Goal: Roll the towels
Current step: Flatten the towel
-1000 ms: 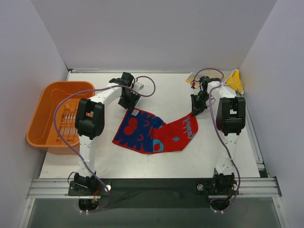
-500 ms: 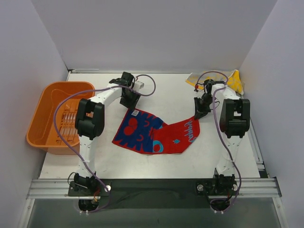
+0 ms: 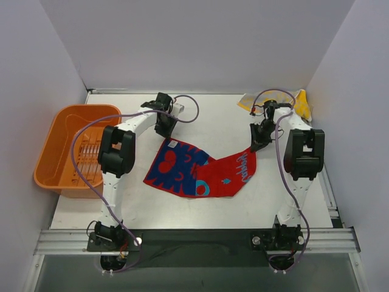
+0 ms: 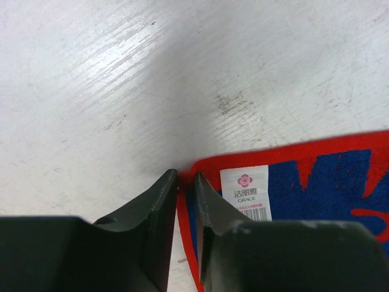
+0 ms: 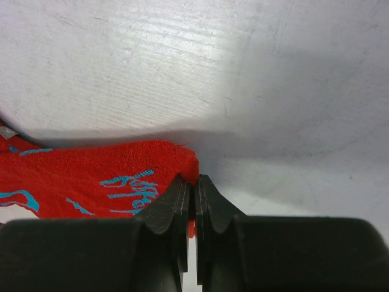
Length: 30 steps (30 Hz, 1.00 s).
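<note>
- Tightly pinched, the right gripper [image 5: 195, 180] grips the red corner of the red and blue towel [image 3: 197, 171]; its fingers almost meet, with a sliver of red cloth between them
- turquoise handwriting [image 5: 130, 187] is printed on the cloth just left of that grip; the letters are cut off by the fingers and cannot be read
- the left gripper [image 4: 186, 179] is closed to a narrow slit over the towel's red hem at its far left corner
- a white label [image 4: 245, 193] sewn beside that corner reads "GRACE" under a pink flower mark; the characters above and the fine print below are too small to read
- the towel lies spread on the white table [image 3: 213, 118] between the arms
- a yellow towel [image 3: 299, 102] is bunched in the far right corner, partly hidden by the right arm's cable; an orange tub [image 3: 61, 121] stands at the left edge
</note>
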{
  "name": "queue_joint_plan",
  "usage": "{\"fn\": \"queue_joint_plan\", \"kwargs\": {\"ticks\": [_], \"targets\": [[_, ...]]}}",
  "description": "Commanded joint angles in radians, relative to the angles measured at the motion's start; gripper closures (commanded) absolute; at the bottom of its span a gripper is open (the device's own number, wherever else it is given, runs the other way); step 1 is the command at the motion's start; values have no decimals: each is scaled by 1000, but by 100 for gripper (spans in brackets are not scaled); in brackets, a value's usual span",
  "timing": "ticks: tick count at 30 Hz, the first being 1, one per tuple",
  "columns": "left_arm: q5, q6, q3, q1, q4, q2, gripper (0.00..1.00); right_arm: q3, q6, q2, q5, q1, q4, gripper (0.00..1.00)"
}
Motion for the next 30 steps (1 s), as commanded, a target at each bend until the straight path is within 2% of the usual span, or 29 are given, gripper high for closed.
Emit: {"fn": "queue_joint_plan", "kwargs": {"ticks": [1, 4, 5, 11, 16, 23, 26, 30], "targets": [[-9, -9, -26, 5, 12, -8, 74, -19, -49, -86, -21, -10, -36, 100], [5, -14, -20, 20, 12, -43, 90, -16, -97, -113, -20, -12, -37, 100], [15, -19, -14, 28, 12, -57, 100, -11, -111, -122, -21, -34, -36, 100], [121, -37, 37, 109, 12, -180, 100, 41, -209, -196, -61, -85, -36, 100], [193, -36, -50, 152, 27, -345, 100, 8, -263, -323, -124, -114, -33, 100], [288, -5, -361, 189, 91, -647, 100, -166, -278, -559, -161, -134, -30, 100], [323, 32, -478, 195, 98, -813, 100, -282, -299, -708, -167, -140, -30, 100], [356, 81, -673, 221, 98, -1089, 100, -429, -323, -995, -164, -150, -33, 100]]}}
